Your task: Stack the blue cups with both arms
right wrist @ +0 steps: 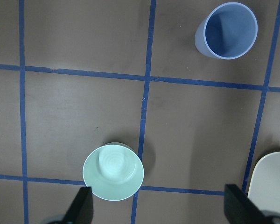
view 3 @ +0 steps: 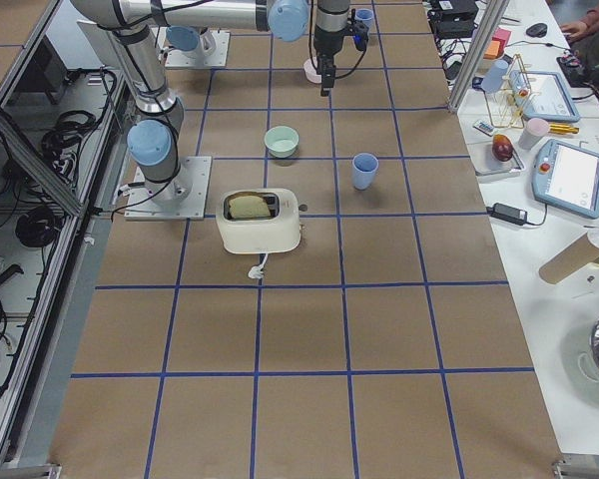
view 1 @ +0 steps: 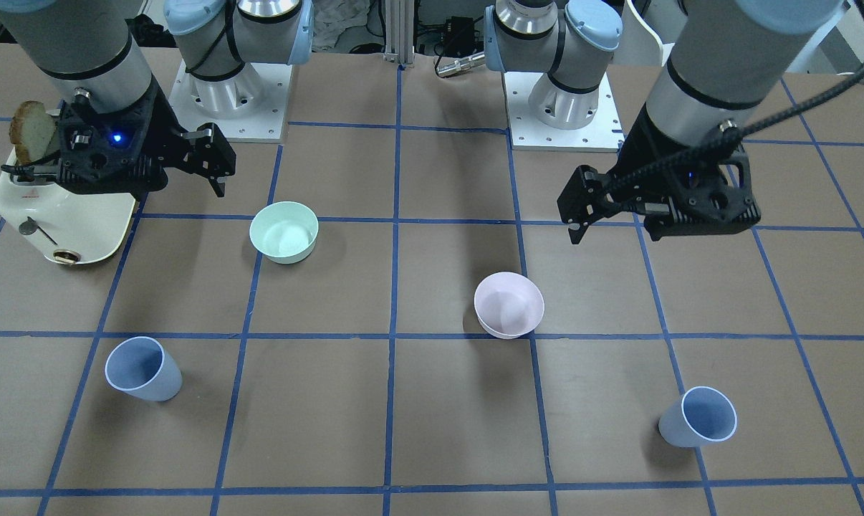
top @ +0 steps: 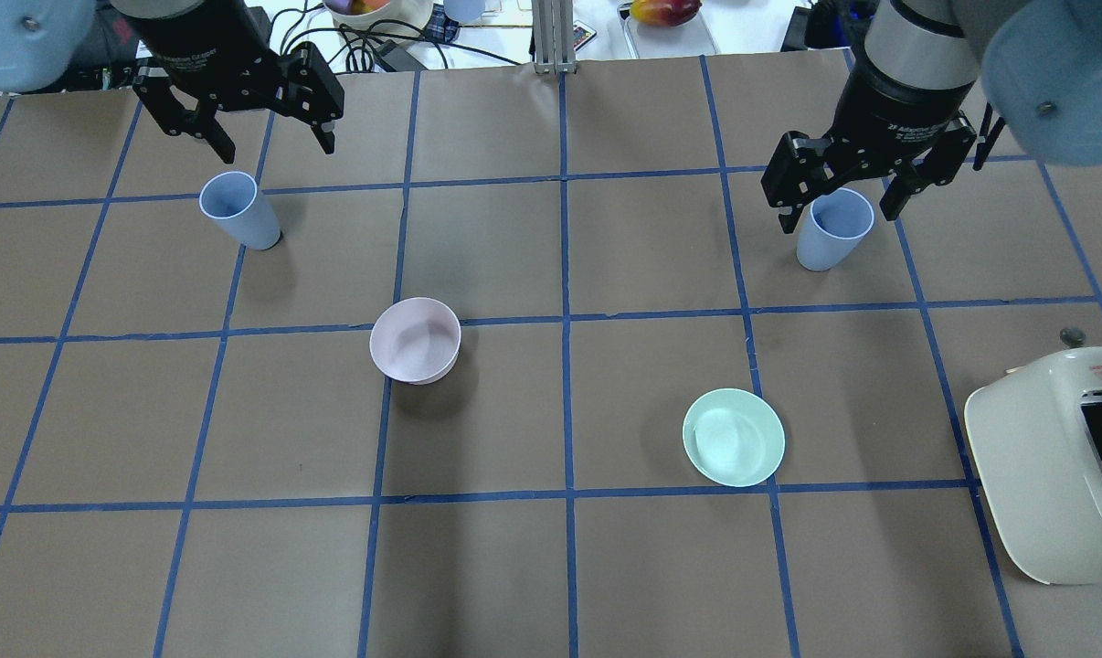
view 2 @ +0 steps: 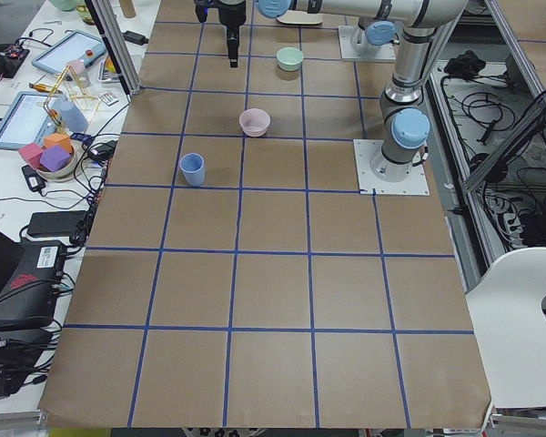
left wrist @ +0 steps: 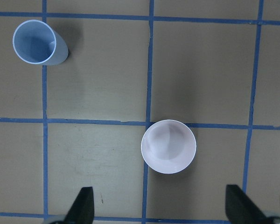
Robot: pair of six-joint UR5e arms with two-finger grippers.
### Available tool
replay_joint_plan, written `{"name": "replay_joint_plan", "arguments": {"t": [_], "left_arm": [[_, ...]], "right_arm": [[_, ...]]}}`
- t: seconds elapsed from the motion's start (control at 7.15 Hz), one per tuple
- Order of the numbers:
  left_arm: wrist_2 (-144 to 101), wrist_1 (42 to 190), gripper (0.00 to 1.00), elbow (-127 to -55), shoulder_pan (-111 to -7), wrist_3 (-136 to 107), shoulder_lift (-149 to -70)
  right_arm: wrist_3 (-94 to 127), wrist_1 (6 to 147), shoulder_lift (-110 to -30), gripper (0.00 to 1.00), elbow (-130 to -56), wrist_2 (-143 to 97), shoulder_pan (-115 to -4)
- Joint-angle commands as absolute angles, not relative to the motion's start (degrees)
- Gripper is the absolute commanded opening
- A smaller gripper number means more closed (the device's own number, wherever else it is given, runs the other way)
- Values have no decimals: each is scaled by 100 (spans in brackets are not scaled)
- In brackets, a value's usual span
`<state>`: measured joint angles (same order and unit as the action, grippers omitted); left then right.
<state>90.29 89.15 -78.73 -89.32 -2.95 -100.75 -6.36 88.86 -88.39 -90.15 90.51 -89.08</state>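
Two blue cups stand upright and apart on the brown table. One cup (top: 238,212) is on my left side and also shows in the front view (view 1: 144,370) and the left wrist view (left wrist: 35,42). The other cup (top: 834,230) is on my right side and also shows in the front view (view 1: 698,416) and the right wrist view (right wrist: 227,31). My left gripper (top: 275,144) hangs open and empty high above the table, back from its cup. My right gripper (top: 839,212) is also open, empty and high. Both wrist views show spread fingertips (left wrist: 84,205) (right wrist: 81,205).
A pale pink bowl (top: 415,340) sits left of centre and a mint-green bowl (top: 733,437) right of centre. A cream toaster (top: 1063,457) holding a slice of toast (view 1: 31,129) stands at my near right. Clutter lies beyond the table's far edge.
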Motion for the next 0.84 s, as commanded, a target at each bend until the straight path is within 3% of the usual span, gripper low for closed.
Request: {"name": "replay_joint_plan", "arguments": {"t": [0.0,0.42,0.7], "left_arm": [[9035,7819,100,-8225,-8720,-247,-10711],[9044,6814,100,-8464,-8333,1071,-11573],[9061,6645,100,-8429,-7799,1422,-11881]], "right_arm": [[-633,8903,-8824,100,-9018,9053,-8912],[-1542,9148,-8711,100,-8983,9009,-8266],[-1643,9577,-7897,100,-8904,8983,-7604]]}}
